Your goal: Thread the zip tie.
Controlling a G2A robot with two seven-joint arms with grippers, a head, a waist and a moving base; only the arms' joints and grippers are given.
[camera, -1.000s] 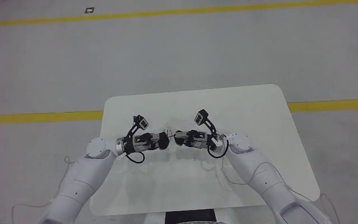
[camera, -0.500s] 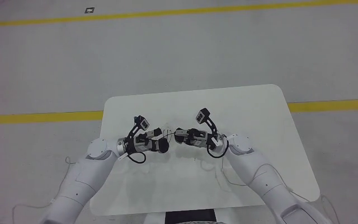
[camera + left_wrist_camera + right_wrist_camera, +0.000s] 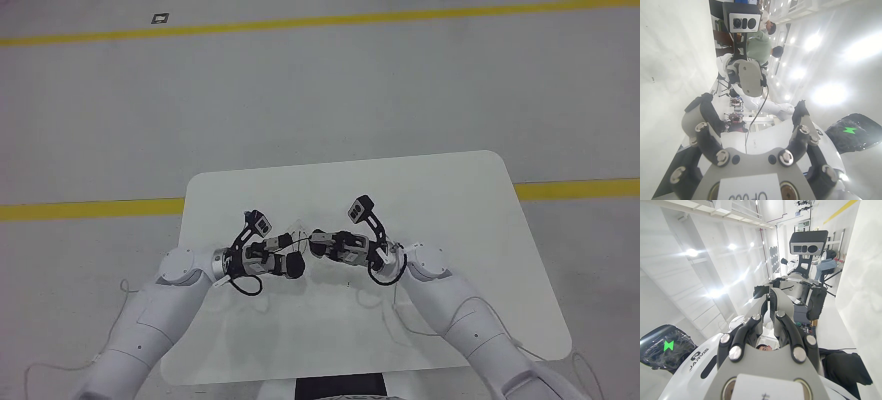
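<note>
Two grippers face each other, tip near tip, above the middle of the white table [image 3: 450, 200]. The left gripper [image 3: 749, 103] has its fingers spread wide apart. The right gripper [image 3: 766, 293], just beside it, has its fingers pressed together; whether they pinch something between them I cannot tell. The zip tie [image 3: 296, 235] appears in the top view as a faint thin line near both tips, too thin to follow where its ends go.

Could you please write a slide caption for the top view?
Above a white table, the open left gripper faces the shut right gripper.
</note>
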